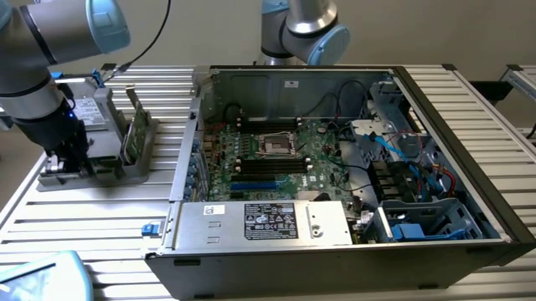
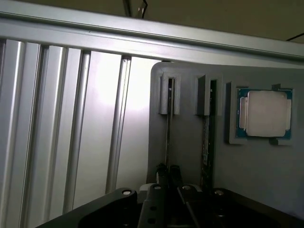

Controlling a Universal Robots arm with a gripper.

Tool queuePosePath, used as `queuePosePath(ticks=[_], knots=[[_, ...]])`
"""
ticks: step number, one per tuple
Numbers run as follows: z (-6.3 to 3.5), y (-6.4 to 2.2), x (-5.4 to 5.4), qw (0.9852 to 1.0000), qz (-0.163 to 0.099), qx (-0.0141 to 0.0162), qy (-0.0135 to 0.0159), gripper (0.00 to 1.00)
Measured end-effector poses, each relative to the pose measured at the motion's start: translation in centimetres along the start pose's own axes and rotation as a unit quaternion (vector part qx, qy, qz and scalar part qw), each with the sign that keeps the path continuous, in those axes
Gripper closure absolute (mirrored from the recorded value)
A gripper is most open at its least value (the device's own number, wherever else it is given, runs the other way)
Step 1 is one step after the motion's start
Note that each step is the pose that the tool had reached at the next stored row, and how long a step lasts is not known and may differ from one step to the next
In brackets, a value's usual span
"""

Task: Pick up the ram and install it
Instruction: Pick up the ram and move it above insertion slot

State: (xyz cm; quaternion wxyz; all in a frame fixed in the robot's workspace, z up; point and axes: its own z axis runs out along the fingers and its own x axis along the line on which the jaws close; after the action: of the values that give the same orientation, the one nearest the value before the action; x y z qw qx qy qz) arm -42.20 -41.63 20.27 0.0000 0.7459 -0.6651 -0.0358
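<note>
Aluminium slat table [image 1: 92,219] all round. Nearest the camera is the open PC case [image 1: 335,276], with its silver power supply [image 1: 260,222] along the near edge.

A bit further back, on the exterior view's left and just beside the case, a grey holder [image 1: 92,175] rests on the slats. The gripper [image 1: 65,164] is down at the holder's left end.

From the wrist view, the gripper [image 2: 168,173] has its jaws pressed in on the thin top edge of the ram [image 2: 168,137]. So it's pinching it, with a dark finger [image 2: 161,172] on either side, as best I can make out. The ram stands on edge in the holder, and its other end sits in a notched post [image 2: 169,97]. A second stick [image 2: 206,142] stands parallel just beside it in its own slot. Beside that, a CPU [image 2: 266,114] lies flat in a square recess of the same holder.

Further in, inside the case, the green motherboard [image 1: 293,179] lies flat. It has a CPU socket [image 1: 275,144] around the middle and long black slots [image 1: 272,166] just on the near side of it.

Right at the far side, a grey arm joint [image 1: 314,31] with a blue cap rises behind the case's far wall.
</note>
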Motion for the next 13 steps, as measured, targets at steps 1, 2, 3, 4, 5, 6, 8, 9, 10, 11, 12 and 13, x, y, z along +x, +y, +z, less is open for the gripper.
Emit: queuePosePath(ticks=[1,2,3,4,5,6,8,9,10,11,12,13], knots=[[-0.17,0.0,0.0,1.0,0.0,-0.0004,0.0,0.87],[-0.31,0.0,0.0,1.0,0.0,-0.0007,-0.0001,0.87],[-0.42,-0.01,0.0,1.0,0.0,-0.0009,-0.0001,0.87],[-0.53,-0.01,0.0,1.0,0.0,-0.0012,-0.0001,0.87],[-0.64,-0.02,0.0,1.0,0.0,-0.0015,-0.0002,0.87],[-0.76,-0.03,0.0,1.0,0.0,-0.0019,-0.0003,0.87],[-1.03,-0.04,0.0,1.0,0.0,-0.0029,-0.0003,0.87],[-1.21,-0.04,-0.1,1.0,0.0,-0.0033,-0.0004,0.87],[-1.43,-0.04,-0.1,1.0,0.0,-0.0039,-0.0005,0.87],[-1.68,-0.04,-0.1,1.0,0.0,-0.0046,-0.0005,0.87],[-1.96,-0.03,-0.1,1.0,0.0,-0.0053,-0.0006,0.87],[-2.31,-0.02,-0.1,1.0,0.0,-0.0061,-0.0007,0.87]])
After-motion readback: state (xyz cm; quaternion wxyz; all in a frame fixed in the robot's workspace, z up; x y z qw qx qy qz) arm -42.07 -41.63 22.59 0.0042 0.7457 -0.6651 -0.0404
